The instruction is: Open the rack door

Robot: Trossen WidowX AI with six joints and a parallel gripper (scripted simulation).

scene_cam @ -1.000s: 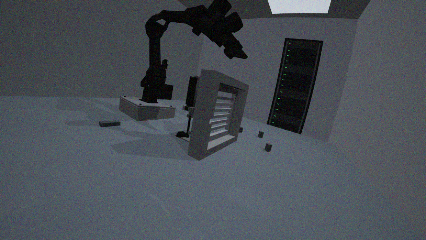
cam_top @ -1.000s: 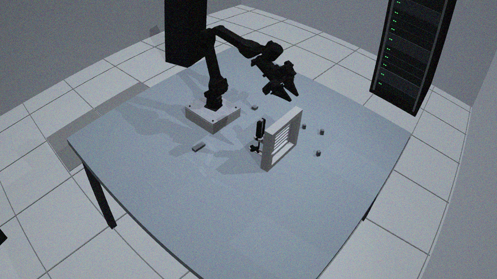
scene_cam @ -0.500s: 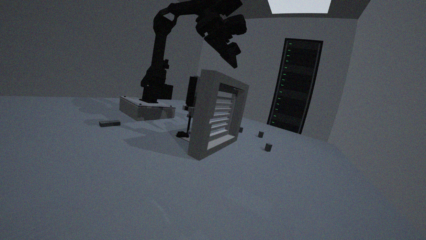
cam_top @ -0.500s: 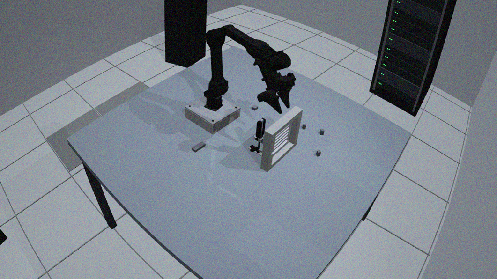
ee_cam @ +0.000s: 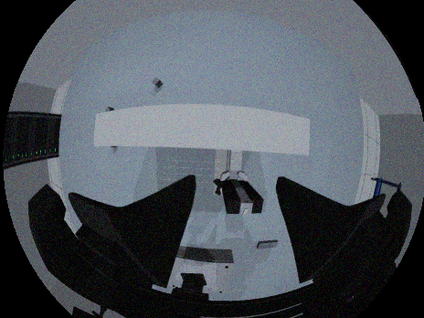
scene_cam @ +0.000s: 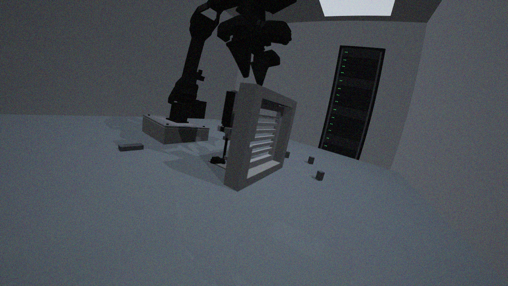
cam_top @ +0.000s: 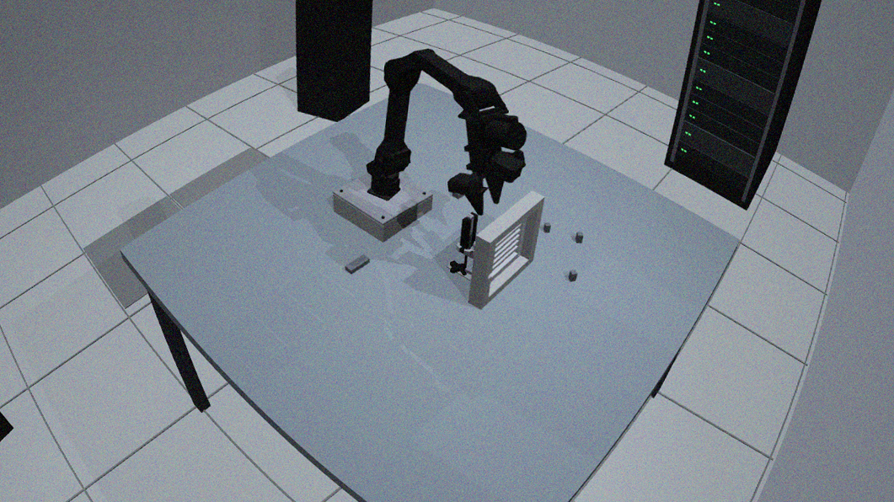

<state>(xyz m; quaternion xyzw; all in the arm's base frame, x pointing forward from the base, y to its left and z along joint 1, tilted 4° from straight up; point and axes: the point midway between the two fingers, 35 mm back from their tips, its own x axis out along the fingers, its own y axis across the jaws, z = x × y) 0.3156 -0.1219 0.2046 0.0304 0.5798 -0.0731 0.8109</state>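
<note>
The pale frame (cam_top: 480, 274) (scene_cam: 236, 141) (ee_cam: 201, 128) stands upright on the table (cam_top: 366, 358). Its slatted door (cam_top: 507, 248) (scene_cam: 263, 136) looks shut in the frame. The dark upright handle (cam_top: 471, 233) (scene_cam: 228, 108) (ee_cam: 232, 194) stands out from the door on the side of the arm's base. My gripper (cam_top: 487, 207) (scene_cam: 252, 80) (ee_cam: 236, 178) points down, open and empty, above the handle and close to the frame's top. In the wrist view the handle shows between the fingertips, but lower down and not gripped. The frame partly hides the handle in the exterior view.
Small grey blocks (cam_top: 579, 237) (scene_cam: 319, 175) (ee_cam: 157, 83) stand behind the frame. A flat grey bar (cam_top: 357, 263) (scene_cam: 130, 146) (ee_cam: 267, 244) lies beside the arm's base block (cam_top: 358, 215) (scene_cam: 153, 133). A tall server rack (cam_top: 734, 93) (scene_cam: 355, 103) stands beyond the table.
</note>
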